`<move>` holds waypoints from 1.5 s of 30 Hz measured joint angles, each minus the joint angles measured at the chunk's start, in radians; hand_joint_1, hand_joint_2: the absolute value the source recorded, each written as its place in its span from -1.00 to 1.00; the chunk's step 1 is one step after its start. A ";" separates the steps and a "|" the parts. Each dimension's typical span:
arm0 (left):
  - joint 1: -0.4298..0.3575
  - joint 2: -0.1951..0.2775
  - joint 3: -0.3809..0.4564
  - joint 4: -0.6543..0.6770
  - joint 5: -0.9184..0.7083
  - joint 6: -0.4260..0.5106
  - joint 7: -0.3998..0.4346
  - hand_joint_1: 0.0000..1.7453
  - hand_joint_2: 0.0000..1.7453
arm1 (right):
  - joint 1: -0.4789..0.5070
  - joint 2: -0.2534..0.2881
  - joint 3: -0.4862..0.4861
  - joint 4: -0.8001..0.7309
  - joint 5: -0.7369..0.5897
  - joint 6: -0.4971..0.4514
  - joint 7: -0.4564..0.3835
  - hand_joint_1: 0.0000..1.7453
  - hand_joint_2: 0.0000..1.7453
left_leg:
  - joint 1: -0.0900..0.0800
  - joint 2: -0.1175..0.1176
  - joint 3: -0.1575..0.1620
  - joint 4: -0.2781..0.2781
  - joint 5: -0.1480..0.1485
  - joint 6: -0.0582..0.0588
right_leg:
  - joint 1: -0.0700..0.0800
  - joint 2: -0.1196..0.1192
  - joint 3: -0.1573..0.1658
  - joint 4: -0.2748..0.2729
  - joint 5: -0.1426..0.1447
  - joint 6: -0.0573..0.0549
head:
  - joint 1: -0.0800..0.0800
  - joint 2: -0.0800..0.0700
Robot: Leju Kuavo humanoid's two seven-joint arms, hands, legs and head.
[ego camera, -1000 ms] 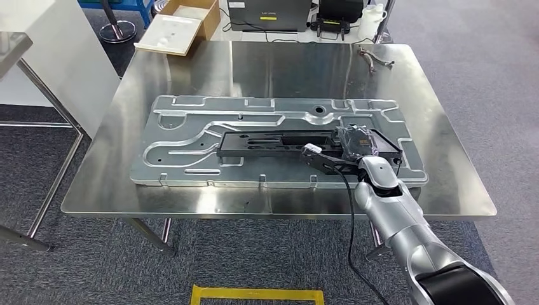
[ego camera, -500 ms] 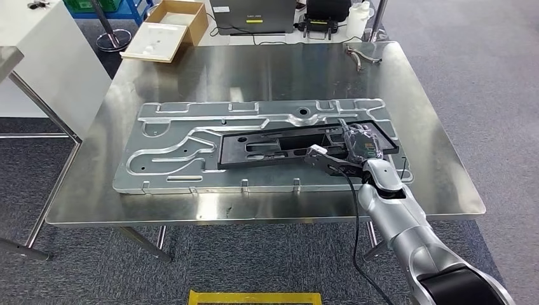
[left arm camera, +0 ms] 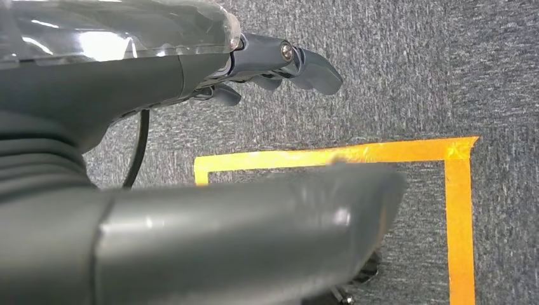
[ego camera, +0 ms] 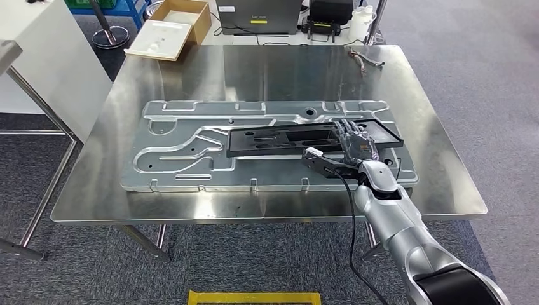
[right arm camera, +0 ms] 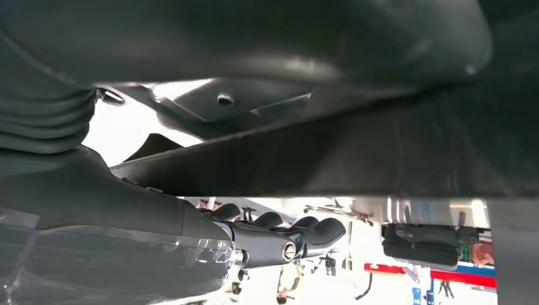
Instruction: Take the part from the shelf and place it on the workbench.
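Note:
A long black part lies on a large silver stamped plate on the steel workbench. My right hand is at the part's right end, its fingers stretched over the top and its thumb at the near edge. In the right wrist view the black part runs between the thumb and the fingers, with a bright gap between the fingers and the part. My left hand hangs over the carpet and holds nothing, its fingers apart.
A metal tool lies at the bench's far right corner. Beyond the bench are a cardboard box and a laptop. A white cabinet stands at the left. Yellow tape marks the floor.
The head camera has shifted slightly. The black part, tilted half a second ago, now lies level on the plate. My right hand's fingers have straightened from a curled grip.

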 joint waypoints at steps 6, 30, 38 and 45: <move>-0.001 -0.001 0.001 0.000 0.006 -0.014 -0.008 -1.00 -1.00 | -0.010 0.002 0.000 0.007 0.005 0.004 -0.006 -1.00 -1.00 | -0.005 -0.003 -0.007 0.004 0.004 -0.029 | 0.007 0.000 0.079 -0.181 0.070 -0.022 | 0.000 0.000; -0.007 -0.006 0.010 0.000 0.015 -0.021 0.004 -1.00 -1.00 | -0.033 -0.005 0.007 0.016 0.036 0.009 -0.010 -1.00 -1.00 | -0.006 0.001 -0.032 0.000 0.027 0.007 | 0.004 -0.005 -0.011 0.065 -0.033 0.011 | 0.000 0.000; -0.005 -0.011 0.011 0.001 0.015 -0.021 0.005 -1.00 -1.00 | -0.048 -0.003 0.009 0.007 0.036 0.010 -0.012 -1.00 -1.00 | -0.006 -0.001 -0.071 0.003 0.063 -0.035 | 0.015 -0.007 0.173 -0.217 0.017 -0.035 | 0.000 0.000; -0.005 -0.011 0.011 0.001 0.015 -0.020 0.006 -1.00 -1.00 | -0.046 -0.019 0.016 0.007 0.037 0.014 -0.014 -1.00 -1.00 | -0.004 -0.002 -0.096 0.266 -0.091 -0.049 | 0.014 -0.014 0.070 -0.212 0.099 -0.051 | -0.001 0.000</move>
